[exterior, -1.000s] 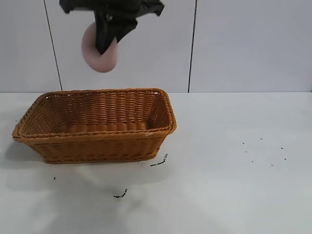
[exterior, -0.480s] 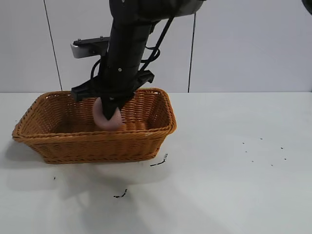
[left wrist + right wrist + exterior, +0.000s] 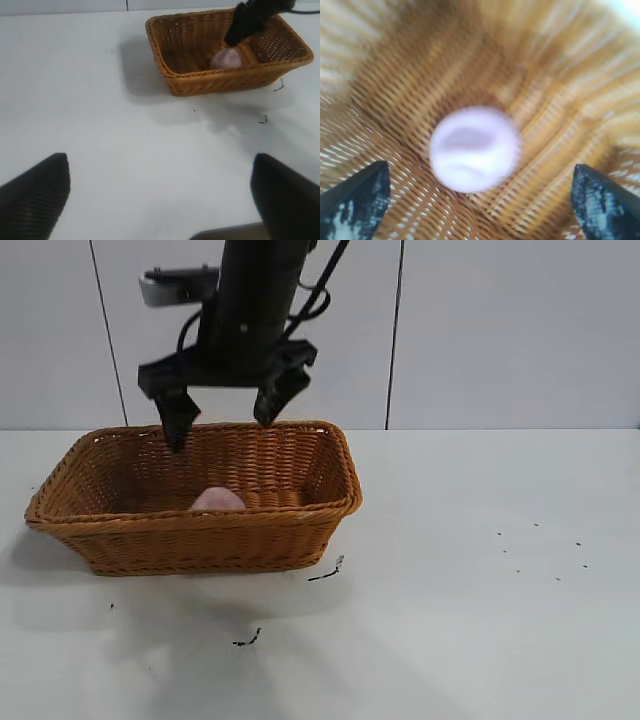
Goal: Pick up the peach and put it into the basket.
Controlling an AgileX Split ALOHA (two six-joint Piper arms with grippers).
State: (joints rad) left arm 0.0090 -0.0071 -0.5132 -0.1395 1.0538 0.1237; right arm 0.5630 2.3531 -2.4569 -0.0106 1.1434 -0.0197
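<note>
1 peach (image 3: 217, 499) lying inside 1 basket (image 3: 200, 535). Directly above the basket, right gripper (image 3: 226, 410) spread wide, holding nothing. Left gripper (image 3: 160, 200) well away from basket, likewise spread.

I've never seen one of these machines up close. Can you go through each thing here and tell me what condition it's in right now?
peach: lying loose on the basket's floor, nothing gripping it.
basket: upright on the table, holding only the peach.
right gripper: open, empty, above the basket over the peach.
left gripper: open, empty, over bare table away from the basket.
table: white, with a few small dark specks.
</note>
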